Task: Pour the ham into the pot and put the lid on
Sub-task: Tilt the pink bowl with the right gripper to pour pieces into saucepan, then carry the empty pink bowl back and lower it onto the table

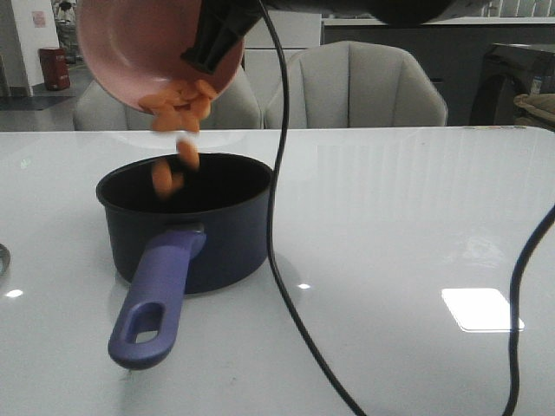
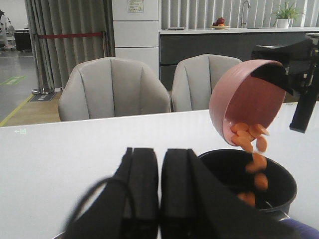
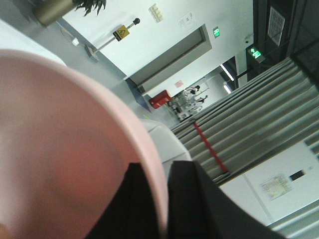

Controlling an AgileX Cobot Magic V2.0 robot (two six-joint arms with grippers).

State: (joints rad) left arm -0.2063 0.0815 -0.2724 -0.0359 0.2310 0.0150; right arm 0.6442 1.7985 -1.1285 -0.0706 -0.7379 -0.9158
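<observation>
White tabletop (image 1: 408, 217) is backed by two grey chairs (image 2: 114, 87). Above the pot (image 1: 195, 221), a pink bowl (image 1: 130, 48) is held tipped by the right gripper (image 3: 164, 199), clamped on its rim. Ham (image 1: 182, 100) is spilling from the bowl into the pot (several slices blurred mid-air). The left gripper (image 2: 159, 194) is seen closed, empty, beside the pot.

A glossy white table (image 1: 416, 199) reflects ceiling lights. Two grey upholstered chairs (image 2: 117, 87) stand side by side just behind its far edge. Black cables (image 1: 276, 217) hang over the tabletop. Further back a dark counter (image 2: 209, 42) carries a fruit plate (image 2: 220, 23) and a potted plant (image 2: 285, 12); grey curtains (image 2: 65, 45) hang beside it.
</observation>
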